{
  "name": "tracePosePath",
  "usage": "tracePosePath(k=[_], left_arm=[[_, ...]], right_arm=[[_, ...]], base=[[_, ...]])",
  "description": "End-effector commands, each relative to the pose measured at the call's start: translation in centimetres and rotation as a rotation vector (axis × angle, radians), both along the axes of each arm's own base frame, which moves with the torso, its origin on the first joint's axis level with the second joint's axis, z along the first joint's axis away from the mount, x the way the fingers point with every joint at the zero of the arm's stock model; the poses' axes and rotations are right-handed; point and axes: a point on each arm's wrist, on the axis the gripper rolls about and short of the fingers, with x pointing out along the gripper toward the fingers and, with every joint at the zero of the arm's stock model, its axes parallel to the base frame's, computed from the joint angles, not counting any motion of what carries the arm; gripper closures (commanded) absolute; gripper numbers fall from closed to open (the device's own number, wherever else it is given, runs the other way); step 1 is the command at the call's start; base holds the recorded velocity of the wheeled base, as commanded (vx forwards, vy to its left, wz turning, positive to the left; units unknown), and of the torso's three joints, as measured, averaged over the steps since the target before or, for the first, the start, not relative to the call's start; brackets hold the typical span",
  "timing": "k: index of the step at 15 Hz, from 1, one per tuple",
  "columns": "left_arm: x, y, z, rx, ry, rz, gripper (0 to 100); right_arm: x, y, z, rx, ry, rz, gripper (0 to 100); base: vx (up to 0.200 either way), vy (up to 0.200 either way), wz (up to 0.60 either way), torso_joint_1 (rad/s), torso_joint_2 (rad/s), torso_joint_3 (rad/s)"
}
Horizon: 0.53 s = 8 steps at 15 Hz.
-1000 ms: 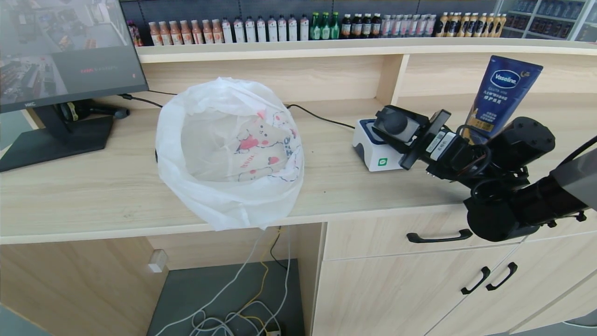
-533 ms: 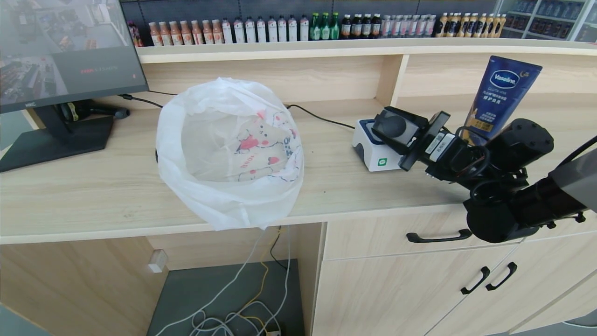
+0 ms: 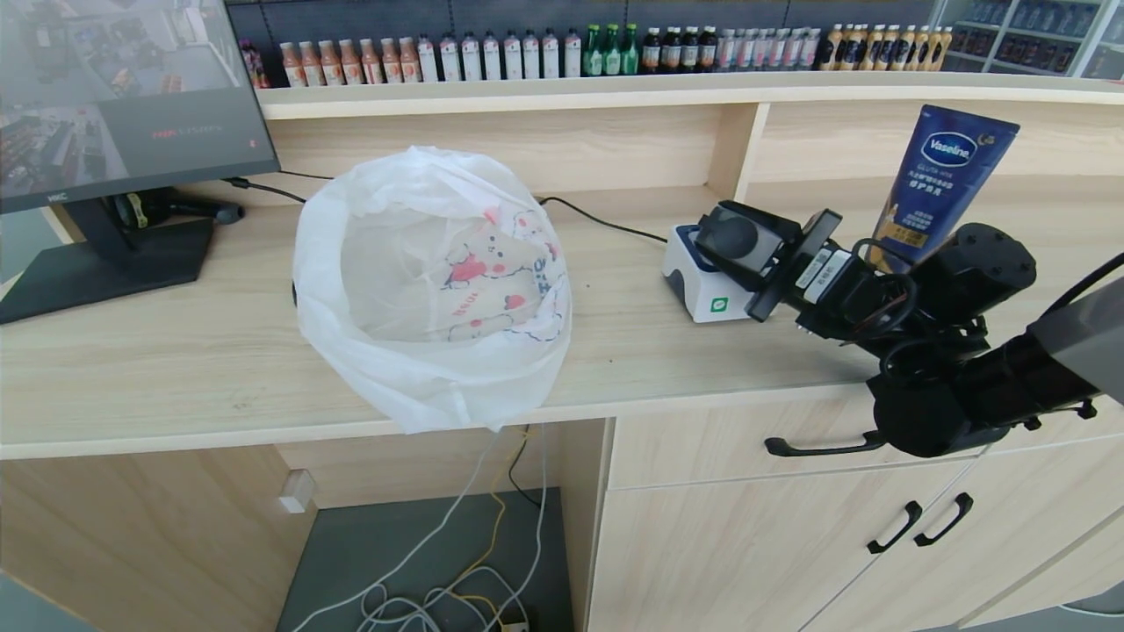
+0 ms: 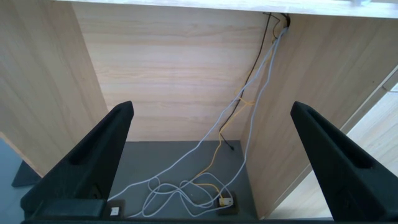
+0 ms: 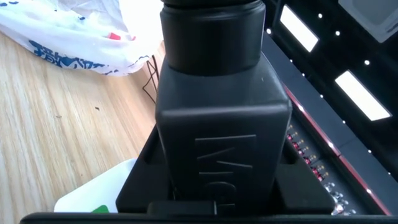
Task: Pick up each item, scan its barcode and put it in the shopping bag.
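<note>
While the right pincer clamps a black bottle over the scanner (white), a blue tube stands behind.

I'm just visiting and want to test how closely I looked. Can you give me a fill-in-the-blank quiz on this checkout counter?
1. The right gripper holds a dark bottle close over the ____ scanner.
2. The shopping bag stands on the counter to the scanner's ____ side.
3. The tall tube standing behind the right arm is ____ in colour.
4. The left gripper hangs below the counter with its fingers ____.

Missing words: white; left; blue; open.
</note>
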Motion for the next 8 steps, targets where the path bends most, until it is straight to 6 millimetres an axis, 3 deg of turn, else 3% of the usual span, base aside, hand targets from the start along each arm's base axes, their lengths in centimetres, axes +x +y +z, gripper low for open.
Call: tracePosePath(k=[1,6,8], left_arm=[[0.0,0.0,0.0,0.0,0.0,0.0,0],[0.0,0.0,0.0,0.0,0.0,-0.001,0],[0.0,0.0,0.0,0.0,0.0,0.0,0]], right_arm=[[0.1,0.1,-0.3,-0.002,0.007,0.003,100],[0.0,0.0,-0.2,0.019,0.026,-0.011,100],[-0.5,-0.1,1.1,0.062,0.023,-0.025,100]], base=[[0.0,0.0,0.0,0.0,0.0,0.0],[0.0,0.0,0.0,0.0,0.0,0.0],[0.0,0.0,0.0,0.0,0.0,0.0]])
